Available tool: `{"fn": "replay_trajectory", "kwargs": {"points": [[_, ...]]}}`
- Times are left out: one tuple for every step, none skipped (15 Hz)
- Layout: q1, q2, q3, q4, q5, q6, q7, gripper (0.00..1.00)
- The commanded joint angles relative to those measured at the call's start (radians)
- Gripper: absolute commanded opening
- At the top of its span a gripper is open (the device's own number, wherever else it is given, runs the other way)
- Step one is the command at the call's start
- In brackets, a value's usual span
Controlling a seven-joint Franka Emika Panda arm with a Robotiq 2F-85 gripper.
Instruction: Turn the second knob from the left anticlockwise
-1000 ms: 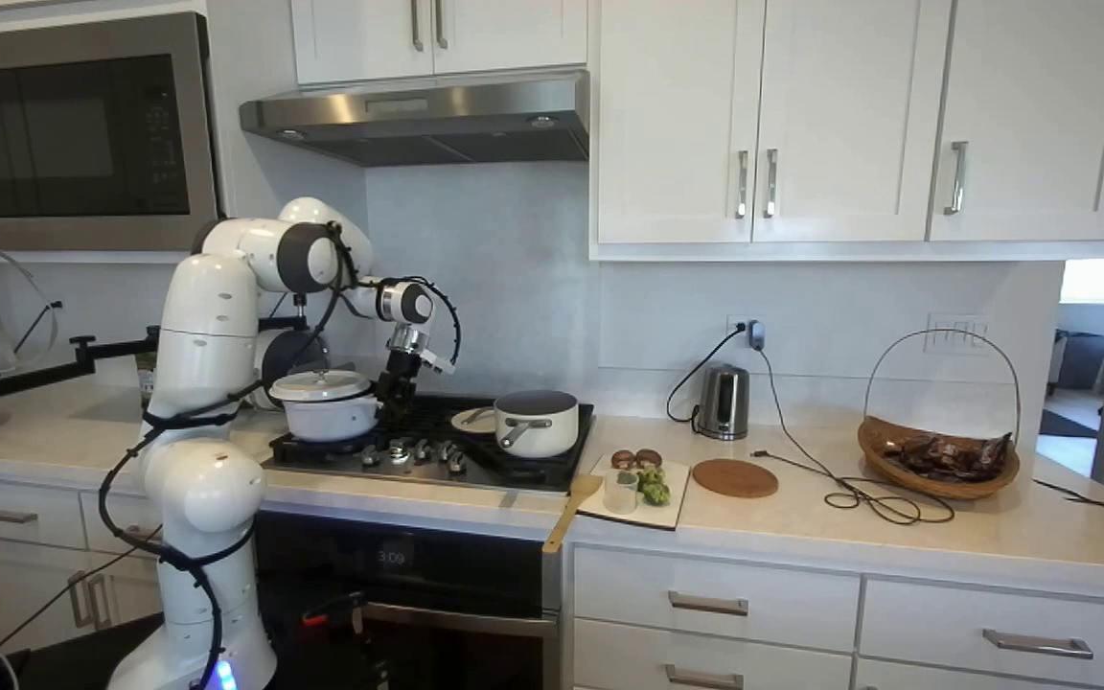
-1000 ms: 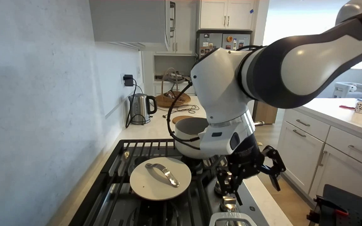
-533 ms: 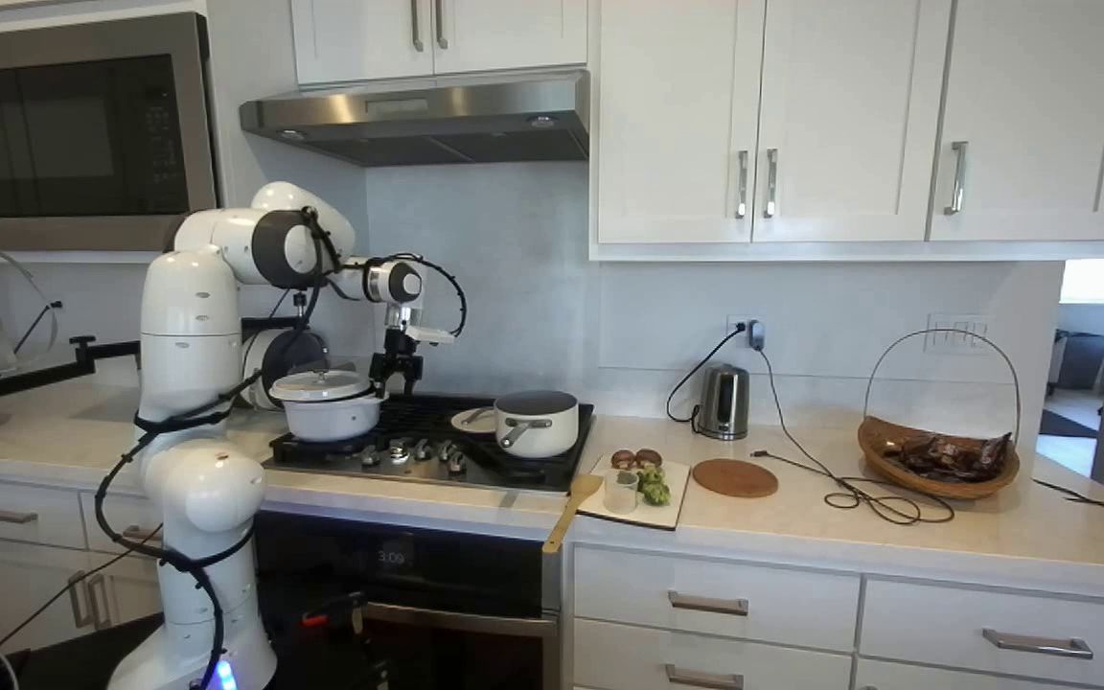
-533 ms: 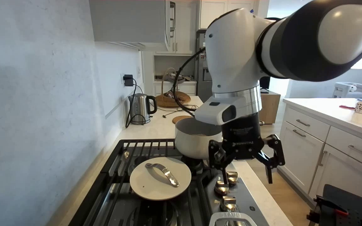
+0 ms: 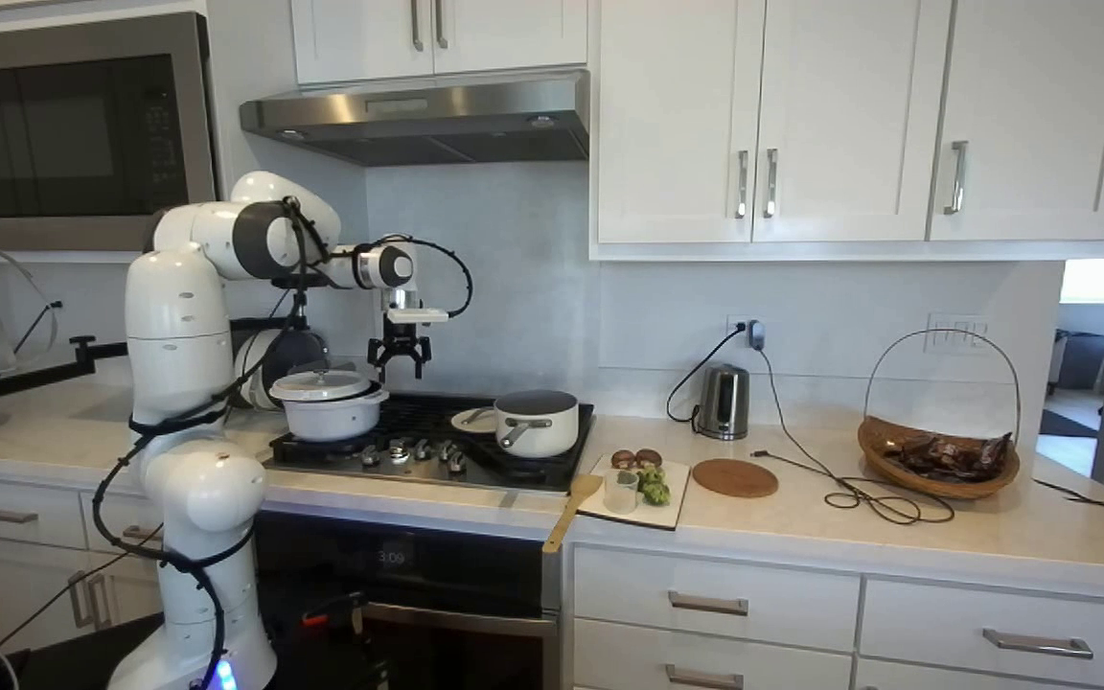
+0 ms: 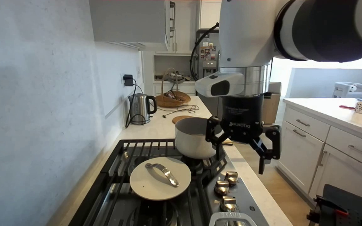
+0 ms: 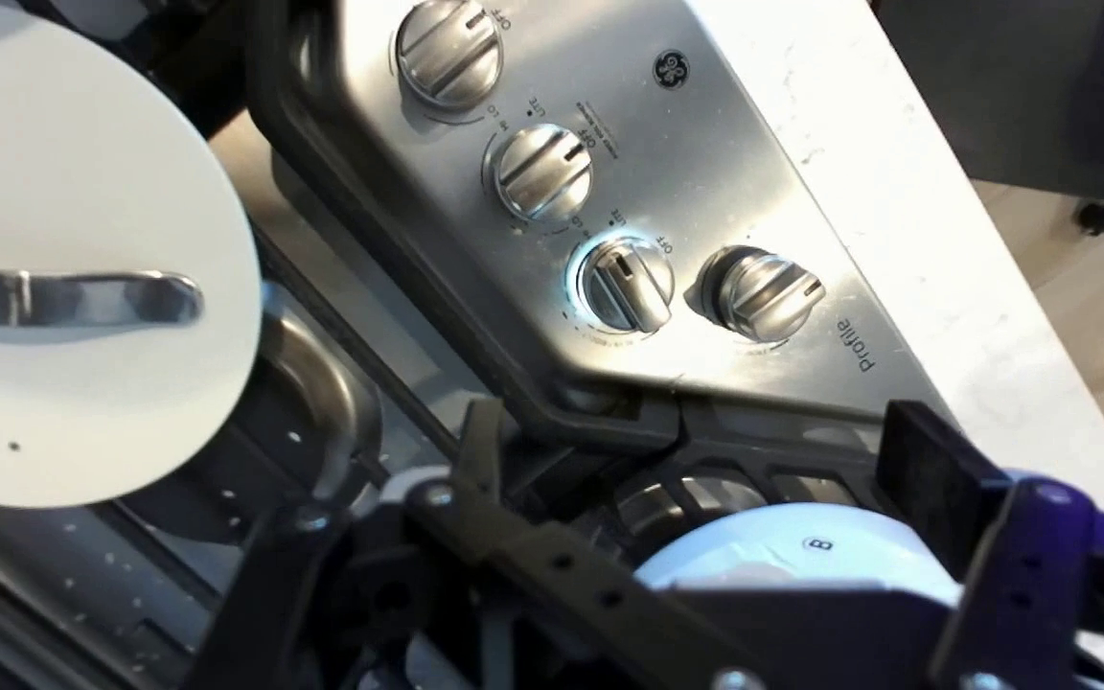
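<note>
The stove has a row of silver knobs on its front panel. The second knob from the left has a bright glowing ring in the wrist view. Its dark pointer mark is turned away from its OFF label. It also shows in an exterior view. The leftmost knob sits beside it, near the Profile lettering. The third knob and fourth knob point at OFF. My gripper is open and empty, well above the stove, fingers pointing down. It also shows in an exterior view and the wrist view.
A white lidded pot stands at the stove's left. A pale saucepan and a loose lid sit on the grates. A range hood hangs above. A wooden spatula overhangs the counter edge.
My gripper has risen away from the knob panel and swung from tilted to upright. It stays open throughout. The arm has drawn back. The pots and lid have not moved.
</note>
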Motion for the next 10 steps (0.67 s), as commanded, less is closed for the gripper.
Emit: {"fn": "replay_trajectory", "kwargs": {"points": [[0.004, -0.037, 0.000, -0.030, -0.042, 0.042, 0.200, 1.00], [0.005, -0.039, 0.001, -0.031, -0.051, 0.046, 0.250, 1.00], [0.004, -0.041, 0.001, -0.031, -0.047, 0.048, 0.290, 1.00], [0.002, -0.006, 0.000, 0.006, -0.025, 0.014, 0.208, 1.00], [0.002, -0.007, 0.000, 0.006, -0.025, 0.017, 0.238, 1.00], [0.002, -0.008, 0.000, 0.006, -0.025, 0.018, 0.250, 1.00], [0.002, -0.008, 0.000, 0.006, -0.025, 0.018, 0.259, 1.00], [0.002, -0.008, 0.000, 0.006, -0.025, 0.019, 0.263, 1.00], [0.002, -0.008, 0.000, 0.006, -0.025, 0.019, 0.264, 1.00], [0.002, -0.008, 0.000, 0.006, -0.025, 0.020, 0.264, 1.00]]}}
